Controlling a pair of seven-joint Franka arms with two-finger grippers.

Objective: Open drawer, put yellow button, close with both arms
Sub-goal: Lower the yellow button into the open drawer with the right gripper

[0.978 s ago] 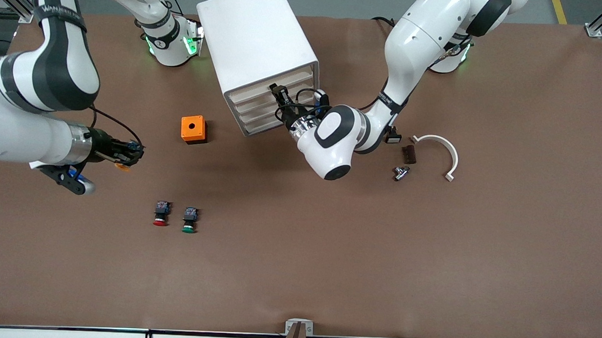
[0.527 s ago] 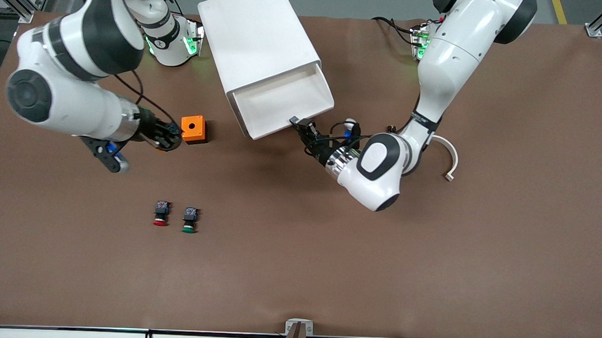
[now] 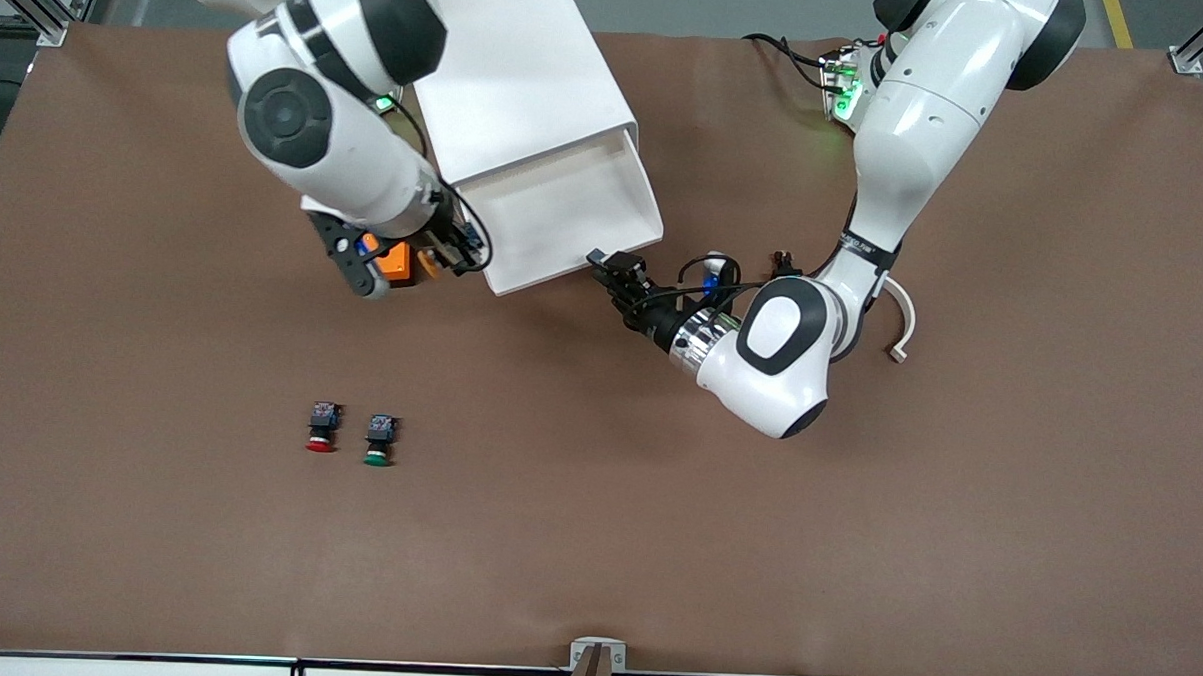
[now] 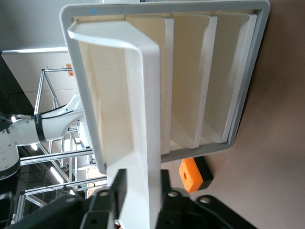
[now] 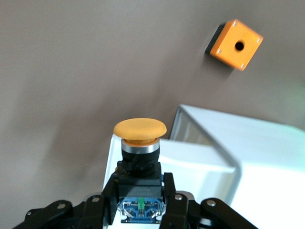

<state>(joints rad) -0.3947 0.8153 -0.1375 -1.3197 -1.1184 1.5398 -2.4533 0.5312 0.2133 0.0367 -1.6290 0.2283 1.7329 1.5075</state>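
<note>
- Front view: no writing can be read on anything here. The cabinet stands toward the arms' bases, with its top drawer pulled out. The left gripper is near the middle of the drawer's front edge, its fingers opening around the front wall. The right gripper is over the table beside the drawer, toward the right arm's end, and over an orange box that it partly hides. A bit of yellow shows at its tip. A red button and a green button sit side by side nearer the camera, well apart from the cabinet. A white curved bracket lies toward the left arm's end, partly covered by the left arm.
- Left wrist view: the fingers are opening on both sides of the drawer's front wall. The three lower drawers are closed. The orange box is beside the cabinet.
- Right wrist view: the fingers are closed on the black body of the yellow button, cap pointing away from the wrist. It hangs over the drawer's corner, with the orange box farther off.
</note>
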